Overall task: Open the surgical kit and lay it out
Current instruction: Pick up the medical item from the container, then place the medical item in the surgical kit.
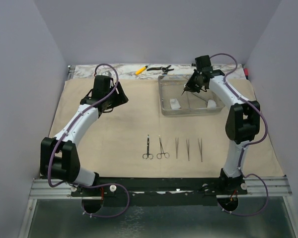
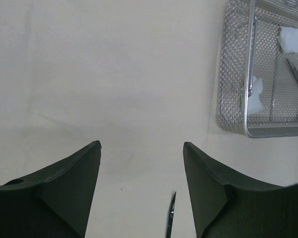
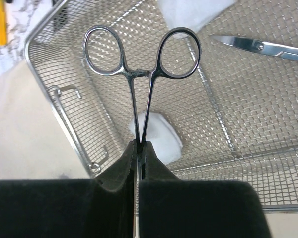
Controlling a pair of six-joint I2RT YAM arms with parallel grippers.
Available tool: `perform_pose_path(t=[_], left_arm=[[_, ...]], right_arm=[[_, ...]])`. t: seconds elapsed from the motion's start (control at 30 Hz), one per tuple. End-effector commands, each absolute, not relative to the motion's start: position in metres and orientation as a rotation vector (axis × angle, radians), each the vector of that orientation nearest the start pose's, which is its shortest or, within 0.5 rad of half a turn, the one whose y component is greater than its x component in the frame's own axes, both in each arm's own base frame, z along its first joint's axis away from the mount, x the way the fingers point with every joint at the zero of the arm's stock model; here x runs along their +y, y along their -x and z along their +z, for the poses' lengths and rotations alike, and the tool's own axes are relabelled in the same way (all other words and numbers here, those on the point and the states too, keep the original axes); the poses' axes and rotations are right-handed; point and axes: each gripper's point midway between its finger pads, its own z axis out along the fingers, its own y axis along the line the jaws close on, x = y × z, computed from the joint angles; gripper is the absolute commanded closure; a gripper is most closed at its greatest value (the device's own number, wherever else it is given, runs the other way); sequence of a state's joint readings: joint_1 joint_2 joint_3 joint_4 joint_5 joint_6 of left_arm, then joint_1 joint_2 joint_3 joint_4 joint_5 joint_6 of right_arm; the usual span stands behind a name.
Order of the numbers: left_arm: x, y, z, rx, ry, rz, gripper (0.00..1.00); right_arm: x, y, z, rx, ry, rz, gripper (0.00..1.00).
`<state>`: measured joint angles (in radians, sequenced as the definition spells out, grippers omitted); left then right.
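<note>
Surgical kit (image 1: 164, 124), where is it?
— Opened out on the table. The beige cloth wrap (image 1: 99, 148) is spread flat under everything. The wire-mesh tray (image 1: 161, 94) sits on the cloth's far side, right of centre.

What is laid out?
— A row on the cloth, toward my bases: two ring-handled clamps (image 1: 147, 148) side by side at the left, three tweezers (image 1: 187, 148) to their right. All are apart from one another, and all run near to far.

And in the tray?
— White gauze balls (image 2: 292, 38); my left wrist view shows three. One more steel instrument (image 3: 258, 47) lies on the mesh.

Right gripper (image 3: 138, 145)?
— Pinched tight on a third clamp (image 3: 141, 74), gripped by the shafts, ring handles pointing away from my fingers. It hangs over the tray with a gauze ball below it. Which compartment, I cannot tell.

Left gripper (image 2: 141, 146)?
— Fingers wide apart, over bare cloth left of the tray.

Anything else?
— Yellow pen (image 1: 141, 70) and black-handled pliers (image 1: 160, 68), side by side beyond the cloth's far edge.
</note>
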<state>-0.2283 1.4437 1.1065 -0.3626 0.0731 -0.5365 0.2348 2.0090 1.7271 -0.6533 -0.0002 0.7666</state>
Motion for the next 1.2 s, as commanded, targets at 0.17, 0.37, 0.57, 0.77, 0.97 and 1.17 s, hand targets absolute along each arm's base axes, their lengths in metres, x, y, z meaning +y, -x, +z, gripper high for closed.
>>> perform_pose_path(t=[0.17,0.37,0.57,0.77,0.97,1.17], left_arm=[[-0.159,-0.403,0.22,2.183,0.21,-0.734,0.31],[-0.196,-0.411,0.253,2.112,0.136,-1.008,0.31],[-0.221,-0.416,0.263,2.065,0.148,-1.191,0.31],[-0.229,-0.415,0.259,2.068,0.17,-1.243,0.31],[-0.23,-0.416,0.246,2.089,0.216,-1.247,0.32],[-0.236,-0.412,0.237,2.115,0.223,-1.254,0.42]], right_arm=[[0.19,-0.48,0.177,2.346,-0.408,0.751,0.99],[0.237,-0.444,0.198,2.336,-0.241,1.044,0.99],[0.281,-0.409,0.207,2.305,-0.048,1.192,0.99],[0.315,-0.386,0.207,2.308,0.137,1.231,0.99],[0.33,-0.371,0.197,2.369,0.264,1.172,0.99],[0.339,-0.365,0.195,2.379,0.349,1.17,0.99]])
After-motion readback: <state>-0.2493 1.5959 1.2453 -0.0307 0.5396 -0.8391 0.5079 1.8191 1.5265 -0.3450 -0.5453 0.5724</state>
